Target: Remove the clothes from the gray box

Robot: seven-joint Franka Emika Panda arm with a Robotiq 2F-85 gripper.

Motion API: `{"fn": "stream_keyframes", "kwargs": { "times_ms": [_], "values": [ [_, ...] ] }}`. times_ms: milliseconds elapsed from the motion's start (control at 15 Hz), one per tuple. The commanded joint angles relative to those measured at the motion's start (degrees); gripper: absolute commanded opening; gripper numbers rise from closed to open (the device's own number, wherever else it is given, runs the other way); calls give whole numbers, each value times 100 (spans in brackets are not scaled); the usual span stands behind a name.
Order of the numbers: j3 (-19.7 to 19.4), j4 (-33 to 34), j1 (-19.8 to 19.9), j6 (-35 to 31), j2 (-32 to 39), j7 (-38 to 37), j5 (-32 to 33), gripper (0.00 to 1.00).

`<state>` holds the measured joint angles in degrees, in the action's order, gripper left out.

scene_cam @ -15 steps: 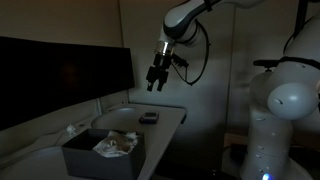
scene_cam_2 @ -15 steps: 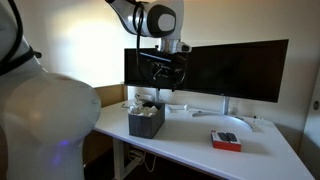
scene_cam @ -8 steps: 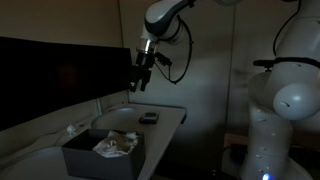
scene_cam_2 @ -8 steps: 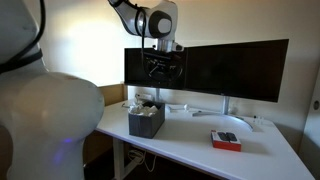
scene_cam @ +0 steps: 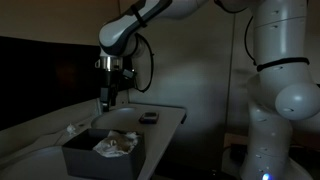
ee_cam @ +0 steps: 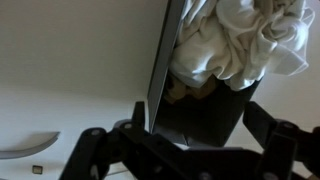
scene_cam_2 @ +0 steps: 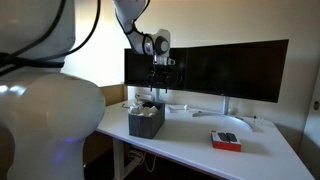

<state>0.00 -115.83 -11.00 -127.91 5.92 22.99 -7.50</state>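
- I am hovering my end effector (scene_cam: 108,98), jaws wide and empty, over the gray box (scene_cam: 100,158).
- Next, likely: lowering onto the white clothes (ee_cam: 240,40), then closing.

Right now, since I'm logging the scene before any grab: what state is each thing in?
gray box: open-topped, clothes inside
clothes: crumpled, not yet removed
hand: open, empty, above the gray box
monitors: screens dark
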Motion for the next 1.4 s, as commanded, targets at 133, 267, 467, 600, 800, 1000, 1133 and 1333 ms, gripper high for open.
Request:
{"fn": "stream_keyframes", "kwargs": {
  "times_ms": [133, 267, 467, 600, 800, 1000, 1133, 1333],
  "values": [
    [654, 900, 401, 209, 1047, 1065, -99, 100],
    [862, 989, 439, 318, 1196, 1298, -11, 100],
    [1033, 897, 413, 610, 1233, 1521, 143, 100],
    [1038, 753, 372, 800, 1220, 1552, 396, 100],
    [1027, 585, 383, 973, 1239, 1580, 688, 100],
    [1067, 320, 382, 916, 1349, 1616, 778, 100],
    [1099, 173, 351, 814, 1451, 1591, 787, 100],
    [1216, 106, 294, 813, 1582, 1558, 744, 100]
  ]
}}
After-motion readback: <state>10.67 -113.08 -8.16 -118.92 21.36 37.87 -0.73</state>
